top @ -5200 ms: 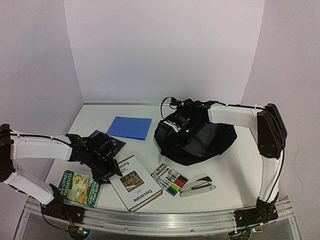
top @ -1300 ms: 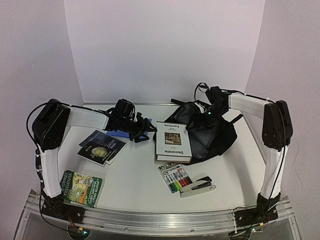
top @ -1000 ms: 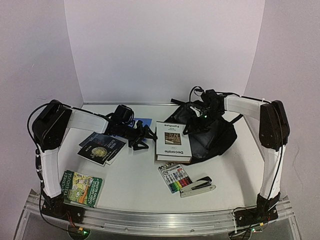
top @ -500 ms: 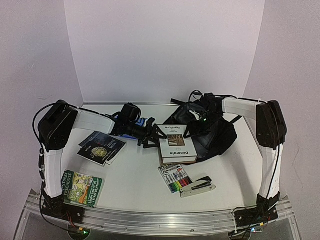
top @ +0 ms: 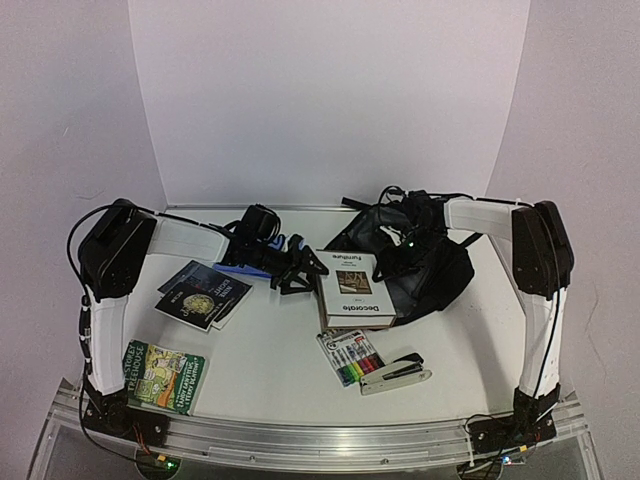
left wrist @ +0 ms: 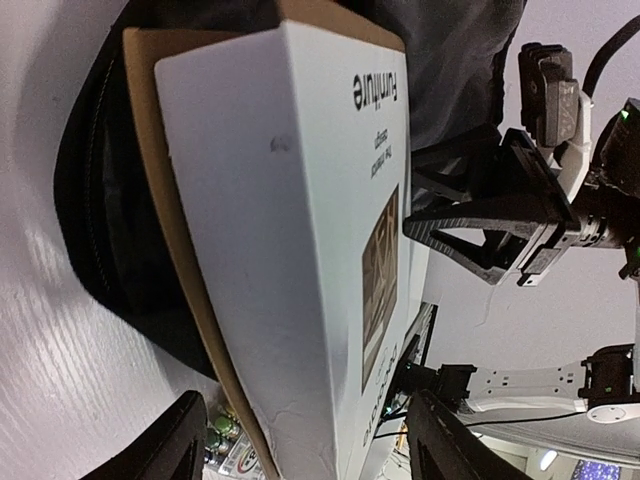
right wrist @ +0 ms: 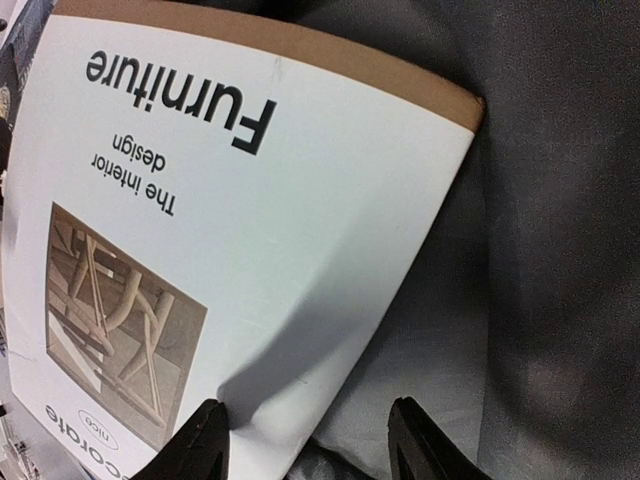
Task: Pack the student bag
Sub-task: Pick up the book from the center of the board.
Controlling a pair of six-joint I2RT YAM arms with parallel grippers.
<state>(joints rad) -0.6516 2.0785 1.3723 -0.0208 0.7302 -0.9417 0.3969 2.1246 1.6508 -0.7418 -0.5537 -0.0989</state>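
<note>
On the white table the student bag lies far right, the Furniture book at its mouth, my right gripper spread above the lining, my left gripper spread beside the book, likely to push it in.

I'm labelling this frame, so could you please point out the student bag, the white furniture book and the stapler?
student bag [top: 445, 280], top view, on its black outer fabric.
white furniture book [top: 356, 287], top view, middle of its cover.
stapler [top: 397, 373], top view, middle of its body.
</note>
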